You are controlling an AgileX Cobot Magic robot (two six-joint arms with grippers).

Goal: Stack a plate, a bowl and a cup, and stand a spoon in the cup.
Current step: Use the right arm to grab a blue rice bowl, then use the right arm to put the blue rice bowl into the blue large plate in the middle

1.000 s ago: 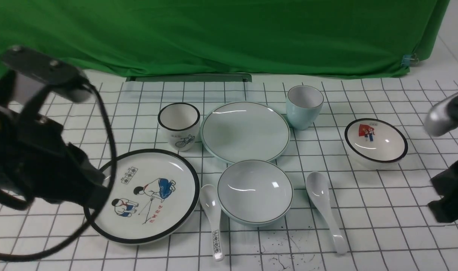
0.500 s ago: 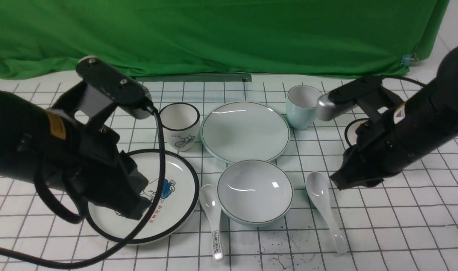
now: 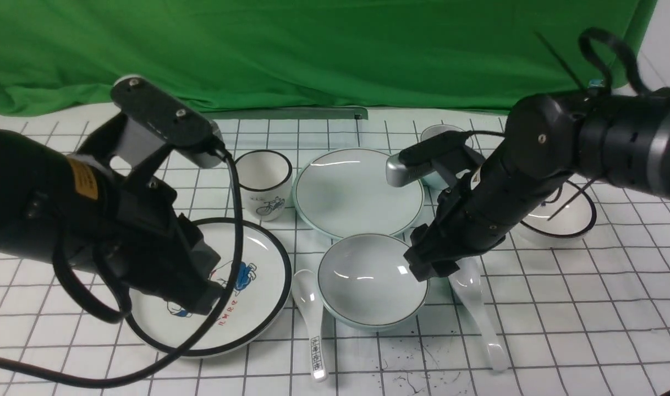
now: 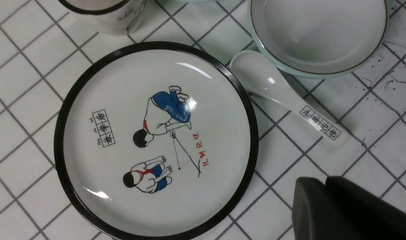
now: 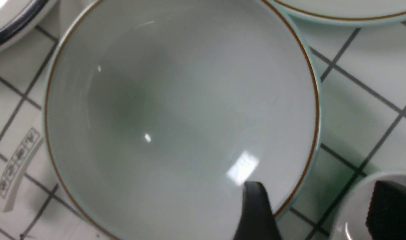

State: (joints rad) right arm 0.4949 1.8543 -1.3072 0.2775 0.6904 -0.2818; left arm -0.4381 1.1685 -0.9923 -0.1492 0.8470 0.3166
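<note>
**Right gripper astride the pale bowl's rim, nothing stacked yet**

The bowl [image 3: 368, 280] is shallow, glossy, pale blue-grey with a thin dark rim line, and sits empty near the table's front centre. The right gripper [image 3: 426, 267] is at its 3 o'clock rim with jaws apart, one finger [image 5: 254, 213] inside the rim and the other outside above the scoop of the spoon [image 3: 481, 319], gripping nothing. The plain white spoon lies at the bowl's 4 o'clock and the blue-green plate [image 3: 351, 192] at its 12 o'clock. The pale blue cup [image 3: 437, 133] is at the plate's 1 o'clock, only partly in view. The left gripper [image 3: 206, 291] hangs over the cartoon plate [image 3: 258, 258] at the bowl's 9 o'clock; its fingers seem pressed together and empty. The table [image 3: 560, 308] is white with a dark grid, ink-specked at the front, and a green cloth [image 3: 335, 49] hangs behind.
</note>
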